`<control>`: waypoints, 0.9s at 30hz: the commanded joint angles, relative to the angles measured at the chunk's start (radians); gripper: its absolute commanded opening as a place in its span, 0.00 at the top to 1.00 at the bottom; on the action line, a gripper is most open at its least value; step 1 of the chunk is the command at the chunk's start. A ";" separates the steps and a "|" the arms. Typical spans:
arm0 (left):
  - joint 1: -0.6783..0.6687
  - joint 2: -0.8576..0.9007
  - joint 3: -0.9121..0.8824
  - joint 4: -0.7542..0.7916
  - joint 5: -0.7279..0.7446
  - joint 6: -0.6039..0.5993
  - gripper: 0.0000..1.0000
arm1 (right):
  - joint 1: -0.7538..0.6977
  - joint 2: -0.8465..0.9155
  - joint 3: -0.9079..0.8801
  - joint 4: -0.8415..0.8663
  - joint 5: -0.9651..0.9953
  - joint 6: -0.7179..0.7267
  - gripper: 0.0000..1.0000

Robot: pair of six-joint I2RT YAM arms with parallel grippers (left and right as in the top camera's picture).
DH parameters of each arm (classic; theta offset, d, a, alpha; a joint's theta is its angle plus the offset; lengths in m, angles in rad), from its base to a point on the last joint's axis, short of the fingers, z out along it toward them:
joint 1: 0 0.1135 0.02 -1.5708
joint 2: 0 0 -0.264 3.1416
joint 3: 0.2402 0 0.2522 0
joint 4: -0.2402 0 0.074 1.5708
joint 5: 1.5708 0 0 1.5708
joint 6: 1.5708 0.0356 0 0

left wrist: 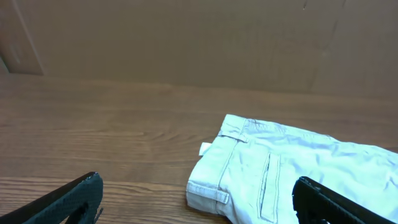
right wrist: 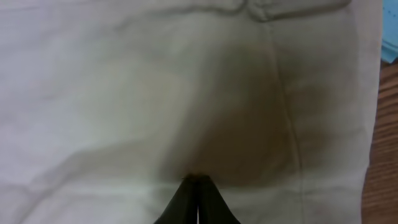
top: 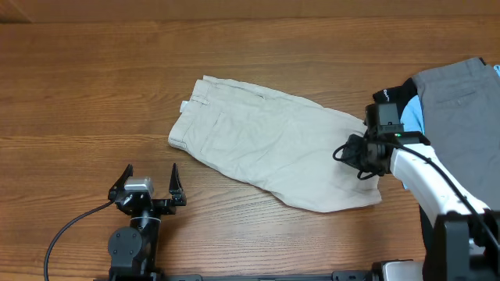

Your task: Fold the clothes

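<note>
The clothes are one pale beige pair of shorts [top: 266, 144] lying flat and wrinkled across the middle of the wooden table, waistband to the left. My right gripper [top: 353, 153] is at the shorts' right end, its fingers pressed together on the fabric. In the right wrist view the shut fingertips [right wrist: 198, 180] pinch the beige cloth [right wrist: 155, 93], which fills the frame. My left gripper [top: 148, 187] is open and empty near the table's front, short of the waistband. The left wrist view shows the waistband, pocket stitching and small white label [left wrist: 292, 174] between the open fingers [left wrist: 199, 205].
Grey trousers [top: 461, 101] lie at the right edge of the table, with a light-blue garment [top: 412, 117] and a black one [top: 394, 95] beside them, just behind my right arm. A blue edge also shows in the right wrist view [right wrist: 390, 37].
</note>
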 commanded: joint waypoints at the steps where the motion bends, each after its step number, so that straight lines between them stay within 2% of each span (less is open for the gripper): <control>1: 0.006 -0.006 -0.003 0.003 -0.010 0.016 0.00 | -0.003 0.049 -0.018 0.037 0.051 0.037 0.95; 11: 0.006 -0.006 -0.003 0.003 -0.010 0.016 0.00 | -0.003 0.274 -0.018 0.257 0.047 0.056 0.96; 16: 0.006 -0.006 -0.003 0.003 -0.010 0.016 0.00 | -0.003 0.298 -0.016 0.361 0.045 0.084 0.96; 18: 0.006 -0.006 -0.003 0.003 -0.010 0.016 0.00 | -0.003 0.298 0.002 0.371 0.035 0.047 0.96; 22: 0.006 -0.006 -0.003 0.003 -0.010 0.016 0.00 | -0.004 0.280 0.106 0.252 0.039 0.017 0.94; 25: 0.006 -0.006 -0.003 0.003 -0.010 0.016 0.00 | -0.005 0.253 0.262 0.063 0.039 0.004 0.87; 27: 0.006 -0.006 -0.003 0.003 -0.010 0.016 0.00 | -0.005 0.229 0.396 -0.100 0.039 0.001 0.73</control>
